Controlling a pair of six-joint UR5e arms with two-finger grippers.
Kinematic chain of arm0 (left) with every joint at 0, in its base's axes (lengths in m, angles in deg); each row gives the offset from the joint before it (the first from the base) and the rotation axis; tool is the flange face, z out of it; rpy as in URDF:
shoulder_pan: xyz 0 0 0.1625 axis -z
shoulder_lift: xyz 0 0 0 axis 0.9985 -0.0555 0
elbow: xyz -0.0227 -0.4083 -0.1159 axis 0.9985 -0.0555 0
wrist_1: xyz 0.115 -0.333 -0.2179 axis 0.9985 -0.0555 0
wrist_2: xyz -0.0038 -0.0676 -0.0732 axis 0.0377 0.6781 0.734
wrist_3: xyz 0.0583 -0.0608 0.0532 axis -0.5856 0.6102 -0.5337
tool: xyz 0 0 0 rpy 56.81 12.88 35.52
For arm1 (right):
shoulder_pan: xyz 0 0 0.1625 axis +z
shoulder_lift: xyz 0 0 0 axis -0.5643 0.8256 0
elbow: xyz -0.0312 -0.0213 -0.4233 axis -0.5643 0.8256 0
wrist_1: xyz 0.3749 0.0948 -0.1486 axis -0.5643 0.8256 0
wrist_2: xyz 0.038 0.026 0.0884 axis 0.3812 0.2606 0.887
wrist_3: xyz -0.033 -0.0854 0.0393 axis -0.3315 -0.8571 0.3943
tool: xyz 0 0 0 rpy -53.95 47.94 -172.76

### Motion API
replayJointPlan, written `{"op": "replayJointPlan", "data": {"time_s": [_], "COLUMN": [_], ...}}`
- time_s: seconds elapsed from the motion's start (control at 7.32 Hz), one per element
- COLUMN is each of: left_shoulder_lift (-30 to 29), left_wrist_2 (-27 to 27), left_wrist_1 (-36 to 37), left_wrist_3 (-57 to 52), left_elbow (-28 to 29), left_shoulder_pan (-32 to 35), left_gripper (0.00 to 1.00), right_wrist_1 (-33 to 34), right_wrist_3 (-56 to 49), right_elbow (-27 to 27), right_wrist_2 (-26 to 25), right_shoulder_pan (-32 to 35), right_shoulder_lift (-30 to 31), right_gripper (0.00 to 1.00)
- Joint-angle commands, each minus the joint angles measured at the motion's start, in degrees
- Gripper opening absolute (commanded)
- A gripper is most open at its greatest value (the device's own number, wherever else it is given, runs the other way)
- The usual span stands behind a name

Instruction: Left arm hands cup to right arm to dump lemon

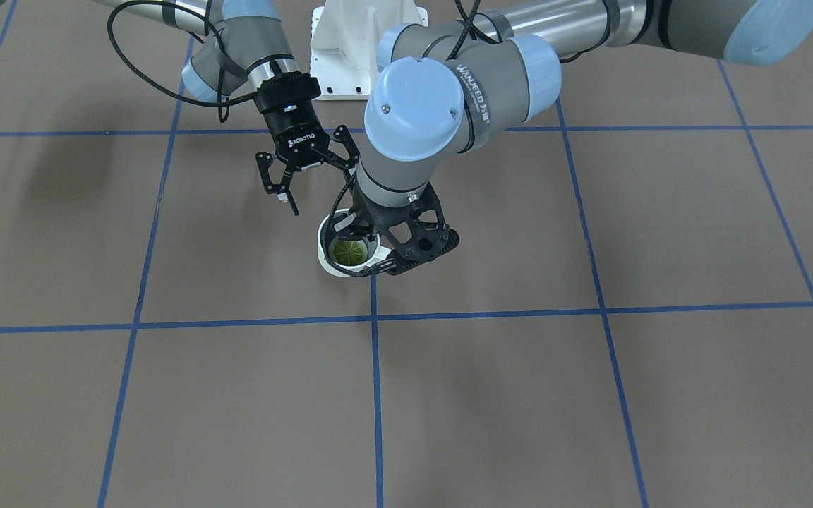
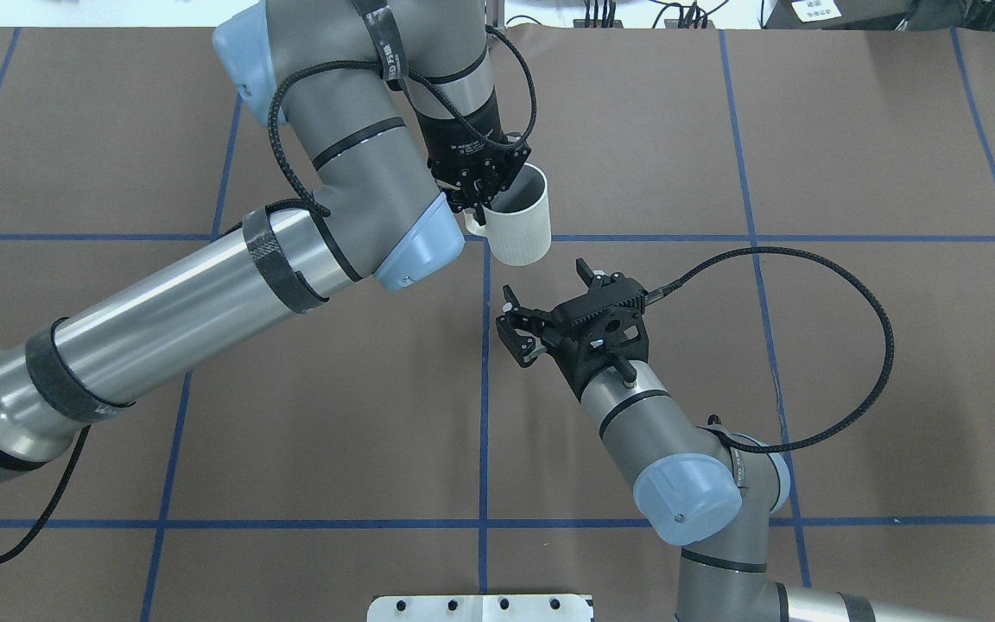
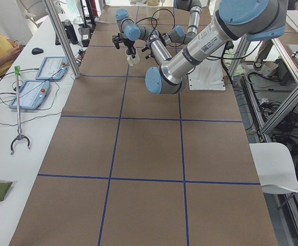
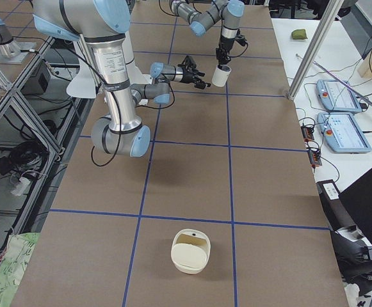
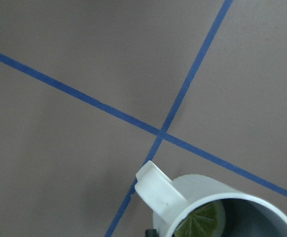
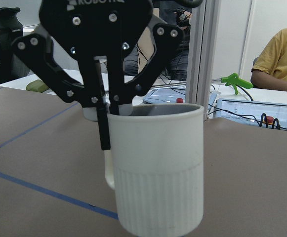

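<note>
The left claw point(image 2: 476, 192) is closed narrow on the rim of the cup point(image 2: 522, 226), just beside the handle. The right wrist view shows this best: one black finger point(image 6: 103, 131) runs down the outside wall next to the handle, and the other goes inside the mouth. The cup hangs upright from that grip, raised off the bench point(image 2: 808, 389), near its middle at a crossing of blue tape lines.

The right claw point(image 2: 545, 298) stands wide open and holds nothing. It is near the cup on the robot's side, apart from it, with its fingers pointing towards the cup's wall.

The lemon point(image 1: 348, 250) lies at the bottom of the cup, yellow-green with pale spokes. Only the front-facing and left wrist views look down the mouth and show it. From overhead the grey inside hides it, and the right wrist view shows only the off-white outer wall, ribbed on its lower half.

The right side view shows a cream lidded container point(image 4: 190, 251) resting on the bench's near end, well apart from both arms.
</note>
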Motion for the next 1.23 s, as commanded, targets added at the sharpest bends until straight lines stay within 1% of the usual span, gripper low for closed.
{"op": "replayJointPlan", "data": {"time_s": [0.0,1.09], "left_shoulder_lift": [0.0,0.0], "left_wrist_2": [0.0,0.0], "left_wrist_1": [0.9,1.4], "left_wrist_3": [0.1,0.3], "left_elbow": [-1.1,-2.0], "left_shoulder_pan": [-1.7,-3.3], "left_gripper": [0.00,0.00], "right_wrist_1": [0.0,0.1], "right_wrist_3": [0.1,0.0], "right_elbow": [0.8,1.7], "right_wrist_2": [-0.3,-0.3], "right_shoulder_pan": [0.4,0.9], "right_shoulder_lift": [-0.1,-0.6], "right_gripper": [0.98,0.98]}}
